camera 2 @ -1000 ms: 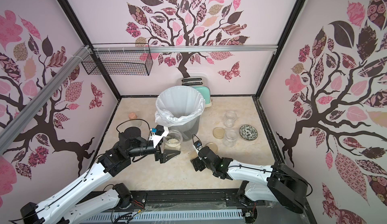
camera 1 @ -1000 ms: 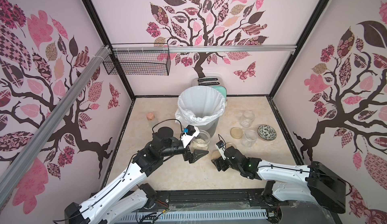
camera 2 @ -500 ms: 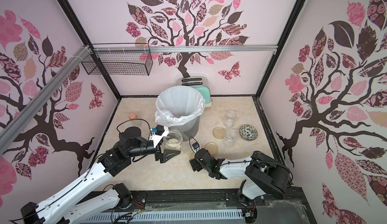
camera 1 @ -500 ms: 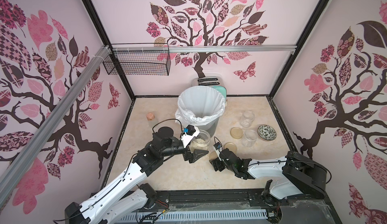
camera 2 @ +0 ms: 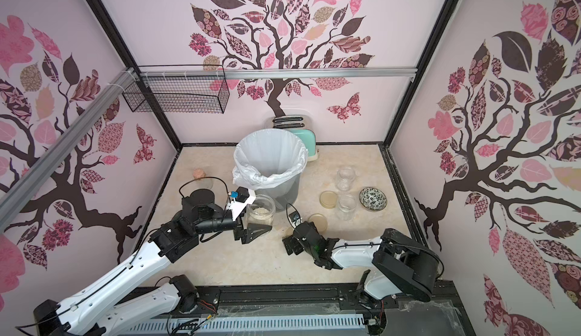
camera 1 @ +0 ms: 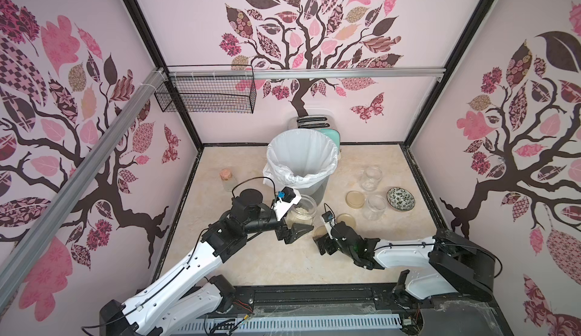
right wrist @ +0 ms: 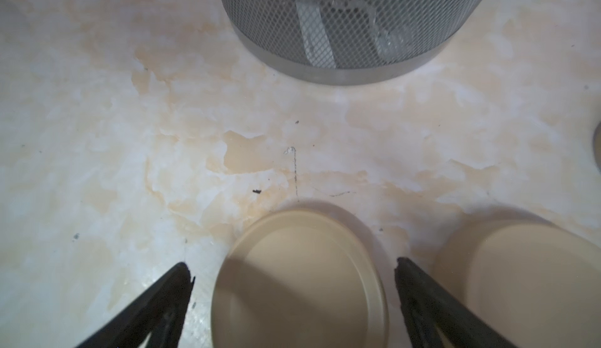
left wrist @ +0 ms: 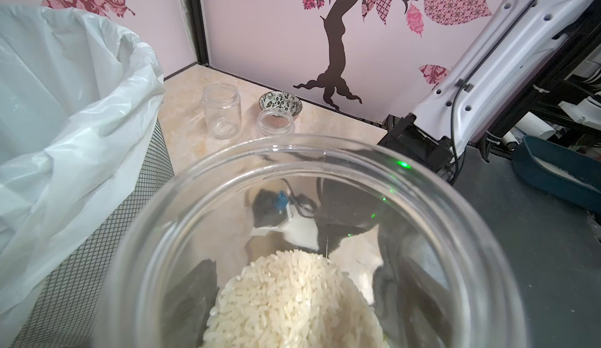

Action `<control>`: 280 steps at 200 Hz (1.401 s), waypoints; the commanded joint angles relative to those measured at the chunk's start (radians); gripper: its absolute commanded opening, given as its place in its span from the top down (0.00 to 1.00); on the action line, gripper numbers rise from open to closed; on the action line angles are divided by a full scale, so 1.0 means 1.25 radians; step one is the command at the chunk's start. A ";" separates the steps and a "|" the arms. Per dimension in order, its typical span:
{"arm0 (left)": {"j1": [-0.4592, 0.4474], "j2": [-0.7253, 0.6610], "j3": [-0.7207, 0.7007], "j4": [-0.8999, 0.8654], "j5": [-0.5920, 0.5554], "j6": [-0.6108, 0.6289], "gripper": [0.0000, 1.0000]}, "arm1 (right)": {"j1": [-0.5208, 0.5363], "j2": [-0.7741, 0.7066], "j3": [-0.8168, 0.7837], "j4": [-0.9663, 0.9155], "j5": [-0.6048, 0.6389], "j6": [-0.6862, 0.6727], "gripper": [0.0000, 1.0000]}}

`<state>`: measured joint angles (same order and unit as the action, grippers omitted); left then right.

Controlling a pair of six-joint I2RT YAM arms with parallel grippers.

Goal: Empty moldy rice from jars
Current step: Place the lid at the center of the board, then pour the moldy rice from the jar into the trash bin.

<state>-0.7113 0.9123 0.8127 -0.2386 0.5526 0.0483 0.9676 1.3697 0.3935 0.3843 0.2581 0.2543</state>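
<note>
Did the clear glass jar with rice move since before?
No. The clear glass rice jar stays right beside the white-lined mesh bin, same as before.

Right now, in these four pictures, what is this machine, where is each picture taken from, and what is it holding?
It is two robot arms. Two pictures look down from above; two come from cameras on the arms' wrists. The left gripper holds an open jar with rice beside the lined bin. The right gripper stands open around a beige lid on the table, not touching it. Two empty jars, a patterned bowl and two more lids sit nearby.
</note>
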 commanded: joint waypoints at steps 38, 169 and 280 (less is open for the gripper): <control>0.008 -0.004 0.052 0.043 0.005 0.015 0.33 | 0.005 -0.206 0.115 -0.218 -0.003 -0.045 0.00; 0.016 0.019 0.116 0.019 0.012 0.039 0.33 | -0.099 -0.508 0.525 -0.612 -0.118 -0.219 0.01; 0.263 0.246 0.392 0.049 0.176 0.137 0.33 | -0.253 0.026 1.224 -0.779 -0.538 -0.468 0.18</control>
<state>-0.4221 1.1622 1.1854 -0.2729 0.6651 0.1673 0.7345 1.2984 1.7958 -0.4839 -0.1879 -0.2848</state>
